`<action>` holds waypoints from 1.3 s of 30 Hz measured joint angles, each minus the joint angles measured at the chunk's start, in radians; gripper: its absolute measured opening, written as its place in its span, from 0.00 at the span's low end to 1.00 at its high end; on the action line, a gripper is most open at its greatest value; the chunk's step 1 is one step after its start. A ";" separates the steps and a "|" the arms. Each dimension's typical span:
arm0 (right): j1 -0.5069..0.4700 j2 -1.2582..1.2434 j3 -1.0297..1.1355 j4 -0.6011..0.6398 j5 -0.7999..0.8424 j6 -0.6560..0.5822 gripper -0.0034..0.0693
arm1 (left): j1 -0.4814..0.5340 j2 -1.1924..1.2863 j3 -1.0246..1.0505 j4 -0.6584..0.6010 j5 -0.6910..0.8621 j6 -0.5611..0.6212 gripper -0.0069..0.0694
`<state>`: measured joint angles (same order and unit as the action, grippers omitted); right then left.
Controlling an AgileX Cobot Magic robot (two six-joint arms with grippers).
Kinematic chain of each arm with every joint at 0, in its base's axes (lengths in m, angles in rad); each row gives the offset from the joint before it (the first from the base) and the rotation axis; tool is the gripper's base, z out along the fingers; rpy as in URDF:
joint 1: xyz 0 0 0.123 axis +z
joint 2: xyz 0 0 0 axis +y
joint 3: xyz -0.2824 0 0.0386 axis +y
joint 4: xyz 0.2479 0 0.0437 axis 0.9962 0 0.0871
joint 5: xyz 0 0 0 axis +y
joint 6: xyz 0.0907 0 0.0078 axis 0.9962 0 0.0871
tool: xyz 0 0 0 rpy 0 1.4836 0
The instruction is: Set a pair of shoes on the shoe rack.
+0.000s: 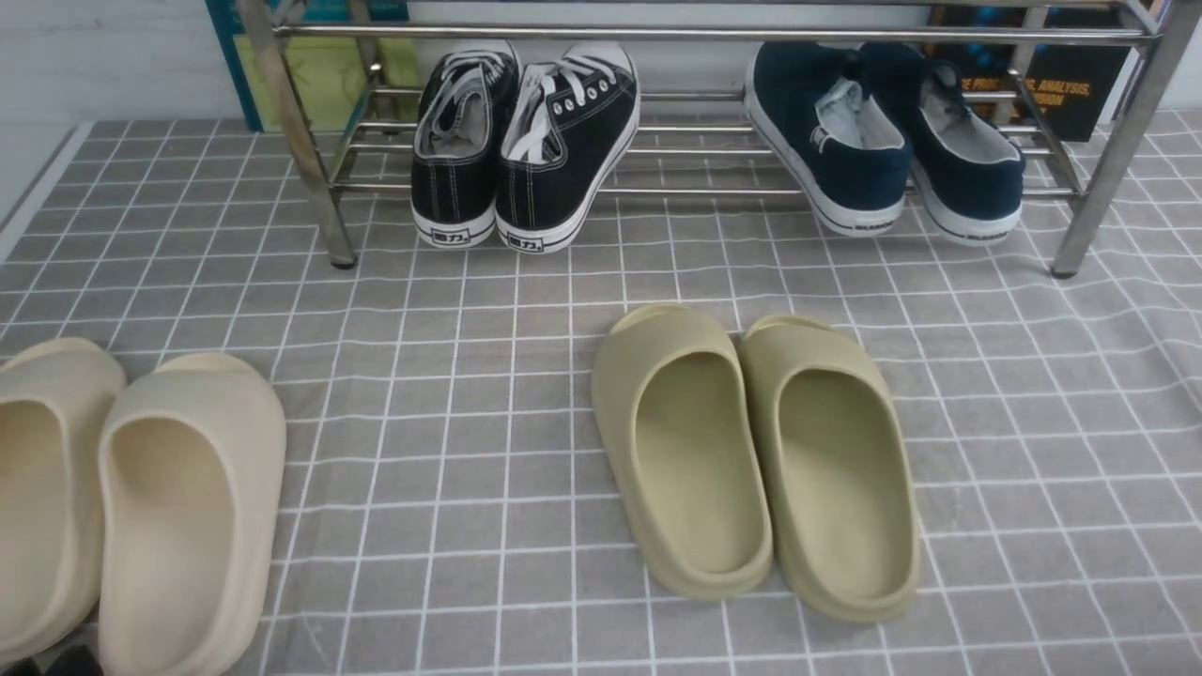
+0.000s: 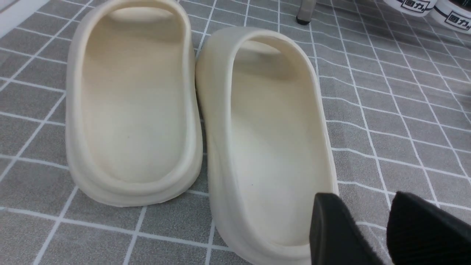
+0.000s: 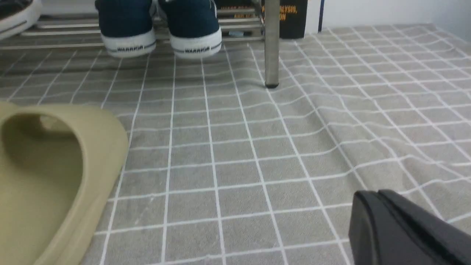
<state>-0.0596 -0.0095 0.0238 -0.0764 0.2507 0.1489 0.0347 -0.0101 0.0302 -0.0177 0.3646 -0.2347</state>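
Navy pair sits on the rack, both grippers empty

Nearest, the left gripper [image 2: 362,217] stands with its fingers apart beside a cream slide [image 2: 276,147], gripping nothing; the right gripper [image 3: 368,221] is closed, nothing between its fingers. That suggests the placing is finished and the arms are drawn back to leave the rack alone. The olive slides [image 1: 690,469] lie side by side on the checked cloth [image 1: 394,526], probably left there because the task does not call for them.

Farther off, the navy slip-on shoes [image 1: 967,169] rest on the lower bars of the shoe rack [image 1: 695,192], heels toward the robot, likely so the toes go in first and the bars carry the soles. The black sneakers [image 1: 563,178] share that level, leaving a gap between pairs.

The rack's upper part is cut off in the front view, as is the outer cream slide. The navy toes are partly hidden behind a front bar.
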 joint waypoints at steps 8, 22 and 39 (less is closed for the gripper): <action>0.073 0.000 0.001 -0.012 0.084 -0.001 0.04 | 0.000 -0.001 0.000 0.000 0.000 0.000 0.40; 0.073 0.000 -0.005 -0.015 0.125 0.000 0.05 | 0.000 -0.001 0.000 0.000 0.000 0.000 0.40; 0.073 0.000 -0.006 -0.015 0.129 0.000 0.06 | 0.000 -0.001 0.000 0.000 0.000 0.000 0.40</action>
<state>0.0136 -0.0095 0.0176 -0.0916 0.3800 0.1491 0.0347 -0.0110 0.0302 -0.0177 0.3646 -0.2347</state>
